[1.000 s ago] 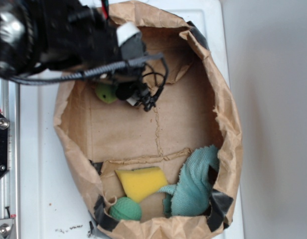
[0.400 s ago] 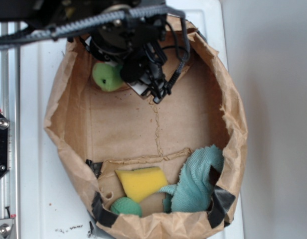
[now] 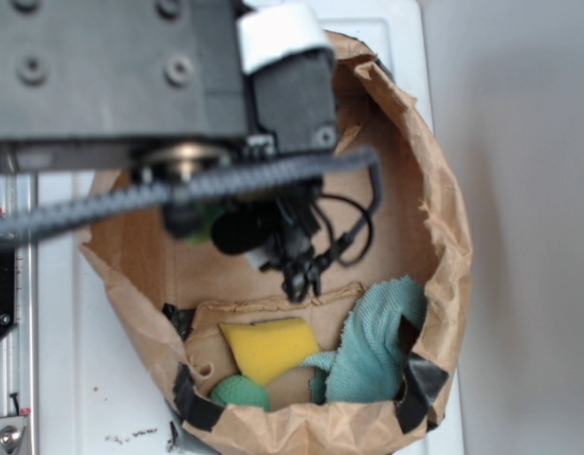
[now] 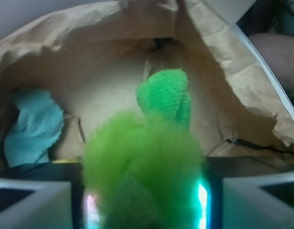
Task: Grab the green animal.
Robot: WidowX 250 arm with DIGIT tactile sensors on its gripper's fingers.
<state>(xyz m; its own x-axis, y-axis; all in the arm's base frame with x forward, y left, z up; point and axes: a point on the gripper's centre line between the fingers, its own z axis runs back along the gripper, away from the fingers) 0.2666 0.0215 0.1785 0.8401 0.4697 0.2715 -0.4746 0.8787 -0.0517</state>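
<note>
The pincer (image 4: 144, 200) pinches the fuzzy green animal (image 4: 142, 167) between its fingers, with the paper bag (image 4: 223, 86) just beyond.

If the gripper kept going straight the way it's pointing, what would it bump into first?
The gripper already has the fuzzy green animal filling the space between its fingers, so that comes first. Beyond it, the brown paper bag floor and wall seem next, though the depth is hard to judge.
</note>
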